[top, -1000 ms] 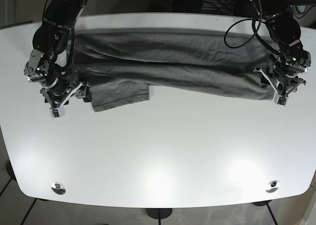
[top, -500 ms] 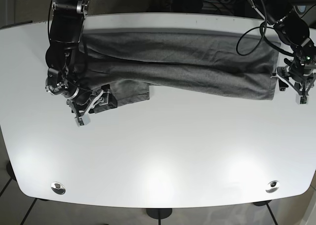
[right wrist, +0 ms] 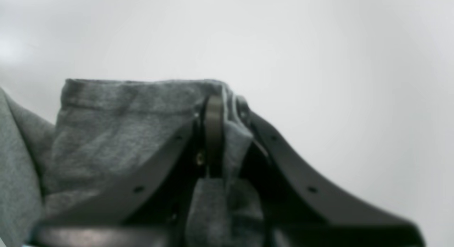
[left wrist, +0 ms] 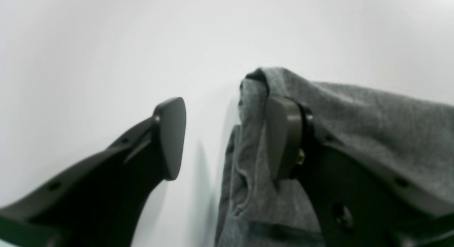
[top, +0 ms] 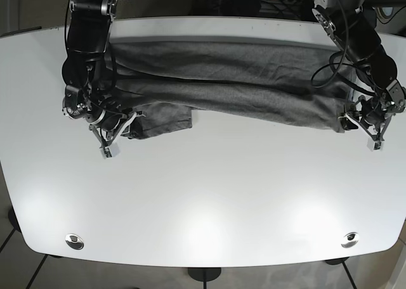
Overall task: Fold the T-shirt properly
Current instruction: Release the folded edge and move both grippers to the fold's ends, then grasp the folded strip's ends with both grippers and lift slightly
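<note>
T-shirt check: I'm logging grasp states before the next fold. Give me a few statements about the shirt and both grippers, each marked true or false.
1. The right gripper is shut on the T-shirt. True.
2. The left gripper is shut on the T-shirt. False: it stands open, with cloth draped over one finger.
3. The T-shirt lies along the far side of the table. True.
4. The T-shirt is white. False: it is grey.
</note>
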